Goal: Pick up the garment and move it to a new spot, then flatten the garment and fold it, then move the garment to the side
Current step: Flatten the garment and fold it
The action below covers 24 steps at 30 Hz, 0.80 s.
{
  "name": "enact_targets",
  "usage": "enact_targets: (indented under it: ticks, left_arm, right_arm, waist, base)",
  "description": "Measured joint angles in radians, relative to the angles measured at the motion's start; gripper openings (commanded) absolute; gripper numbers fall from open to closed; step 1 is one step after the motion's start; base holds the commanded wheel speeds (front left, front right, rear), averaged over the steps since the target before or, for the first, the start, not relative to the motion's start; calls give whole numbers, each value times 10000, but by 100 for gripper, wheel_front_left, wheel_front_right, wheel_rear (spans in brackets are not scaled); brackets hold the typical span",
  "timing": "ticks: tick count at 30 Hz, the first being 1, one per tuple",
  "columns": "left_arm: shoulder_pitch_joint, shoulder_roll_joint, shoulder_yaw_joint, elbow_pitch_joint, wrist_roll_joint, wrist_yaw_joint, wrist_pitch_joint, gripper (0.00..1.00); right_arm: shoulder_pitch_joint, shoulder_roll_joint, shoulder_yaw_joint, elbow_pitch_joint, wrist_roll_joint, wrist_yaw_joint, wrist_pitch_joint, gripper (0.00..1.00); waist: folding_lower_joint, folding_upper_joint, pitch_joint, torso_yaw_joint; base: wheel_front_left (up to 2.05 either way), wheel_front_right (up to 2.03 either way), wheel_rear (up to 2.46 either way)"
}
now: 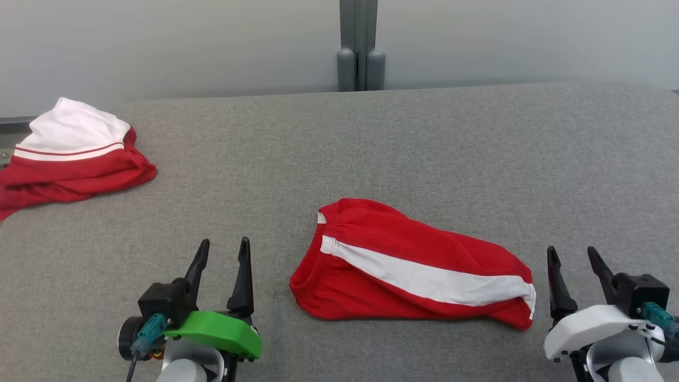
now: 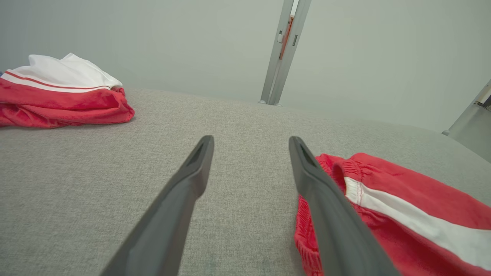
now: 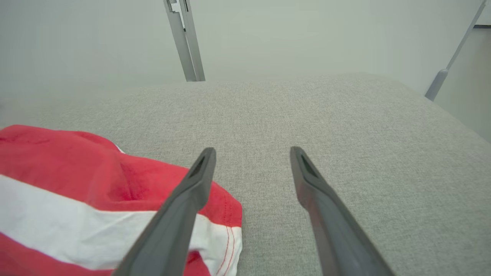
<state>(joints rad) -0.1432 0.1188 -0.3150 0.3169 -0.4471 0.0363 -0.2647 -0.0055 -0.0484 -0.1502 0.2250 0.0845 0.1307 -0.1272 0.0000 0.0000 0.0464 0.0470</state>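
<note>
Left gripper (image 1: 224, 244) at seven o'clock, right gripper (image 1: 572, 250) at five, both empty (fingers wide apart); red white-striped garment (image 1: 403, 249) lies between them.

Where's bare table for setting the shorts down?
Free: the wide grey table stretch behind the red shorts, from the folded red-and-white garment across to the right edge; also the patch between that garment and the left gripper. Crowded: near edge, where the shorts lie between it and the right gripper.
</note>
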Motion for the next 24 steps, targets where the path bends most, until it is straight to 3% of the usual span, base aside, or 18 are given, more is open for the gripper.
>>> enact_targets:
  ticks: [24]
  left_arm:
    - [291, -393, 249, 86, 1066, -12, 0, 100]
  right_arm:
    - [-397, -2, 658, -46, 709, 0, -713, 100]
  waist:
    - [0, 0, -497, 225]
  base:
    - [0, 0, 0]
